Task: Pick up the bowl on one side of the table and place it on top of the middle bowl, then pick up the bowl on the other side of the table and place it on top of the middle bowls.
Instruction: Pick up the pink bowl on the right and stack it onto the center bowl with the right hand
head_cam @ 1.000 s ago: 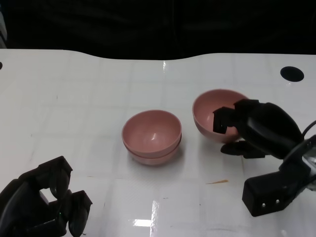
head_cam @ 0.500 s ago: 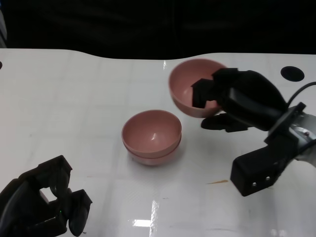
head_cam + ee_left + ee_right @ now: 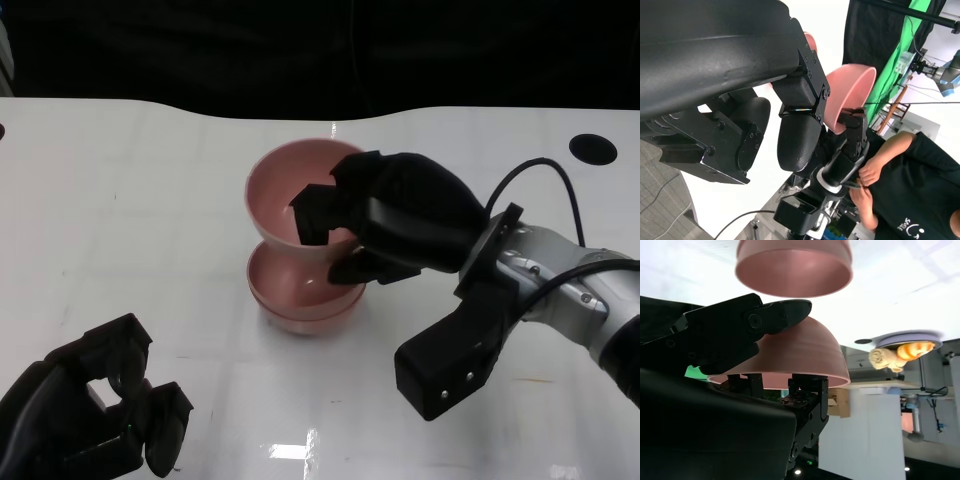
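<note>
Right hand (image 3: 385, 225) grips the pink bowl (image 3: 290, 185) by its rim, hovering tilted just above the stacked middle bowls (image 3: 300, 295); level it, centre it, lower it before releasing; left hand (image 3: 85, 420) is curled, holding nothing.

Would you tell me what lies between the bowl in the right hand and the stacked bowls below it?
The right hand's lower finger: the right wrist view shows it between the held bowl and the stacked bowls.
</note>
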### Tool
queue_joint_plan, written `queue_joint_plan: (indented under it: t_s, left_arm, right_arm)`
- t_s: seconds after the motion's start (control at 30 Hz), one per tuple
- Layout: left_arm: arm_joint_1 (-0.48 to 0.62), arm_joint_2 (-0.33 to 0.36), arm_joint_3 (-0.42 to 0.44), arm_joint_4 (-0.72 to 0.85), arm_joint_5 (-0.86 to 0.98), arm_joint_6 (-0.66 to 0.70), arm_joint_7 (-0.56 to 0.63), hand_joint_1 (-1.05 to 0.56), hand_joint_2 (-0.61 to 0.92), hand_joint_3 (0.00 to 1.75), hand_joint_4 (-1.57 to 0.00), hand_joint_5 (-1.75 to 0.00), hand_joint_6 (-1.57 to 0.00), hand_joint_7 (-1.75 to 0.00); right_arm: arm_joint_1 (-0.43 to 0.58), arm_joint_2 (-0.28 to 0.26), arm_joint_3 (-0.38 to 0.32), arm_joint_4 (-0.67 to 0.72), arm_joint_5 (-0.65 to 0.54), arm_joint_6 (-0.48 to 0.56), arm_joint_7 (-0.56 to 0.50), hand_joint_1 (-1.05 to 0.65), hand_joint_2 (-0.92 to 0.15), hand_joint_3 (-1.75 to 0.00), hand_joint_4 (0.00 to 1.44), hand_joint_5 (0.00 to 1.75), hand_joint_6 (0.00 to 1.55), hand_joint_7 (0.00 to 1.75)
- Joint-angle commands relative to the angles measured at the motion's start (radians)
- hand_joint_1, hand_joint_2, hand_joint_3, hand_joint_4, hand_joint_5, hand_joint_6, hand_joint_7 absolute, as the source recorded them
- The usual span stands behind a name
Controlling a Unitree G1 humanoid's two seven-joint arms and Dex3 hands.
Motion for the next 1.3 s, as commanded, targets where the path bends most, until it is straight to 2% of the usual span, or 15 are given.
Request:
queue_joint_plan:
  t_s: [0.03, 0.07, 0.1, 0.17, 0.2, 0.3, 0.87, 1.3]
  left_arm:
    - [0.004, 0.005, 0.000, 0.003, 0.014, -0.023, -0.009, 0.14, 0.80, 1.54, -1.11, -1.75, -0.91, -1.75]
    - [0.005, 0.004, 0.000, 0.005, 0.015, -0.026, -0.012, 0.14, 0.80, 1.55, -1.11, -1.75, -0.91, -1.75]
    - [0.005, 0.004, 0.000, 0.006, 0.015, -0.027, -0.014, 0.14, 0.79, 1.55, -1.11, -1.75, -0.91, -1.75]
    - [0.006, 0.003, 0.000, 0.006, 0.013, -0.029, -0.015, 0.14, 0.79, 1.56, -1.10, -1.75, -0.91, -1.75]
    - [0.007, 0.001, -0.001, 0.005, 0.011, -0.029, -0.014, 0.14, 0.78, 1.56, -1.10, -1.75, -0.90, -1.75]
    - [0.009, -0.002, -0.004, -0.001, 0.015, -0.034, -0.012, 0.13, 0.77, 1.56, -1.10, -1.75, -0.90, -1.75]
    - [0.023, -0.001, -0.011, -0.024, 0.020, -0.038, 0.000, 0.13, 0.75, 1.57, -1.10, -1.75, -0.91, -1.75]
    - [0.028, -0.003, -0.012, -0.035, 0.027, -0.034, 0.009, 0.15, 0.75, 1.59, -1.10, -1.75, -0.90, -1.75]
  right_arm:
    - [-0.033, 0.016, 0.008, 0.017, 0.000, 0.006, 0.006, -0.29, -0.86, -0.26, 0.87, 1.75, 0.62, 1.75]
    - [-0.035, 0.022, 0.011, 0.024, 0.000, 0.007, 0.008, -0.29, -0.85, -0.25, 0.86, 1.75, 0.62, 1.72]
    - [-0.037, 0.026, 0.013, 0.028, -0.001, 0.008, 0.009, -0.29, -0.86, -0.22, 0.87, 1.75, 0.67, 1.61]
    - [-0.041, 0.035, 0.019, 0.044, -0.004, 0.005, -0.002, -0.29, -0.87, -0.20, 0.88, 1.75, 0.70, 1.54]
    - [-0.043, 0.042, 0.023, 0.055, -0.007, 0.005, -0.011, -0.28, -0.87, -0.20, 0.88, 1.75, 0.66, 1.66]
    - [-0.051, 0.057, 0.037, 0.089, -0.019, 0.007, -0.035, -0.26, -0.87, -0.19, 0.88, 1.75, 0.63, 1.74]
    - [-0.085, 0.096, 0.071, 0.239, -0.037, 0.023, -0.083, -0.26, -0.88, -0.23, 0.85, 1.75, 0.59, 1.75]
    - [-0.097, 0.117, 0.104, 0.292, -0.047, 0.051, -0.084, -0.27, -0.90, -0.21, 0.83, 1.75, 0.58, 1.72]
